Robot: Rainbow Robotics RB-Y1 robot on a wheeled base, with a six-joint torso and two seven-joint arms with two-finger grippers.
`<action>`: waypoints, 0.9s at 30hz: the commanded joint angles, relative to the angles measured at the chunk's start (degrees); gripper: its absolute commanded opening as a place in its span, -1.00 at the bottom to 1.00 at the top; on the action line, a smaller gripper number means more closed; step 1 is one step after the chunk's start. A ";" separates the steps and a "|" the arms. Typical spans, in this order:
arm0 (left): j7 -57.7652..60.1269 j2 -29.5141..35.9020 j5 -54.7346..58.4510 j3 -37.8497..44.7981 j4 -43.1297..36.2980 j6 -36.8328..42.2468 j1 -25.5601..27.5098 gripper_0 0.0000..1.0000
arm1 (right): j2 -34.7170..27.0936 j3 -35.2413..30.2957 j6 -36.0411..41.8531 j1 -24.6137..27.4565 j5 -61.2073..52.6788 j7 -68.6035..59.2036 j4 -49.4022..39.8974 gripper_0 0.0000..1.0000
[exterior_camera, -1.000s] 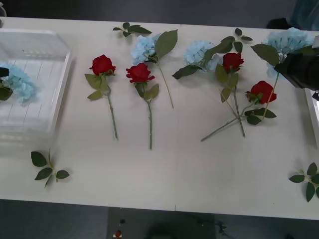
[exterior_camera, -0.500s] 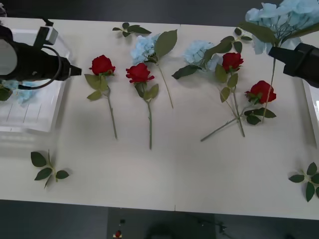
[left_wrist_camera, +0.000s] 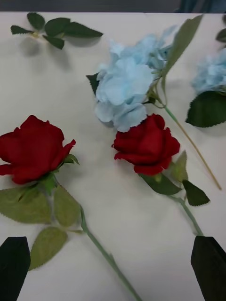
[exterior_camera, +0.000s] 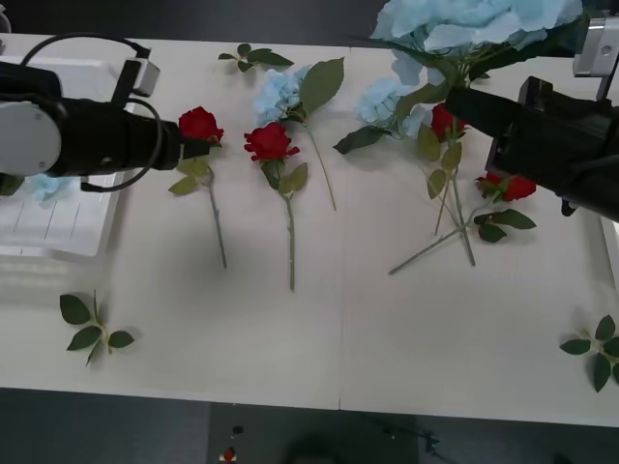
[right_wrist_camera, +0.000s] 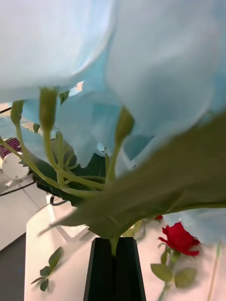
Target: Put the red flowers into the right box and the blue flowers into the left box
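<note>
Right wrist view shows the right gripper (right_wrist_camera: pixel 114 263), black fingers clamped on the green stem of a pale blue hydrangea-like flower (right_wrist_camera: pixel 155 70). Front view shows it lifted above the white table (exterior_camera: pixel 319 329). The left gripper (left_wrist_camera: pixel 113 268), fingers spread, hovers over a red rose (left_wrist_camera: pixel 33 148).

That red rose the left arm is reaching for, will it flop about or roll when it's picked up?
Probably light: the leftmost red rose is a small bloom on a thin stem. The stem lies straight on the table, so it may stay fairly stiff, though the bloom could droop a little. Rolling seems unlikely, since its leaves lie flat. The open left gripper hovers over it.
</note>
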 commanded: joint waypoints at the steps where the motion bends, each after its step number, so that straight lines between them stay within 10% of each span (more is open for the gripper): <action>1: -16.06 3.85 15.70 8.07 -2.86 -0.68 6.69 1.00 | 2.71 3.58 0.10 -3.03 -1.03 2.33 -1.89 -1.00; 13: -57.59 -5.12 55.77 10.09 4.26 8.99 12.23 1.00 | 5.17 18.52 -14.14 -8.83 -1.65 1.28 -1.02 -1.00; 27: -57.59 -18.74 57.36 6.75 6.10 20.24 10.73 1.00 | 6.57 23.18 -16.51 -12.26 -2.17 1.19 2.32 -1.00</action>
